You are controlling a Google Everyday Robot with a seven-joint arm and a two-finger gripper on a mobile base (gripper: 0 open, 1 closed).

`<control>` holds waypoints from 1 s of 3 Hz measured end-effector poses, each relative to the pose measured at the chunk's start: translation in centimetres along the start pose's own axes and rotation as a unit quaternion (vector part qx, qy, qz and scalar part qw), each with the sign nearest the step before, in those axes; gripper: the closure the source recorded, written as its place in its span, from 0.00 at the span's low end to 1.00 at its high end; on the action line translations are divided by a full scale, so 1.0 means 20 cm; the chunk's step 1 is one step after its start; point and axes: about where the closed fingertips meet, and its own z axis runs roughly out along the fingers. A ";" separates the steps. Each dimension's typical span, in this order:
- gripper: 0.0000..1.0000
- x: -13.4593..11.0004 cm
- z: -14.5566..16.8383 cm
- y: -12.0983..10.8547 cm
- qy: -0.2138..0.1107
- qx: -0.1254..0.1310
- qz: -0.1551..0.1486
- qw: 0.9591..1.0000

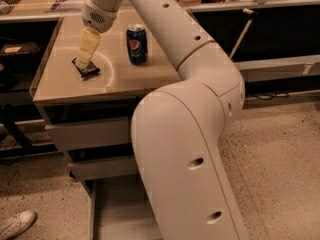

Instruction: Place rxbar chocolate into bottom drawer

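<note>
The rxbar chocolate [87, 69], a small black-wrapped bar, lies on the left part of the tan cabinet top [65, 84]. My gripper [82, 62] comes down from above and its pale tip is still well above the cabinet top. The bottom drawer [116, 209] is pulled out at floor level below the cabinet and shows a flat grey floor. My white arm hides the drawer's right side.
A blue Pepsi can [136, 44] stands upright on the cabinet top to the right of the bar. Two upper grey drawers [90, 133] are closed. A shoe [16, 224] is on the speckled floor at the lower left. A counter runs along the back.
</note>
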 end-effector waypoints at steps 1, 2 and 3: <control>0.00 0.02 0.07 -0.04 -0.004 -0.010 0.015 1.000; 0.00 0.03 0.19 -0.06 -0.001 -0.027 0.023 0.999; 0.00 0.01 0.18 -0.08 0.000 -0.015 0.021 1.000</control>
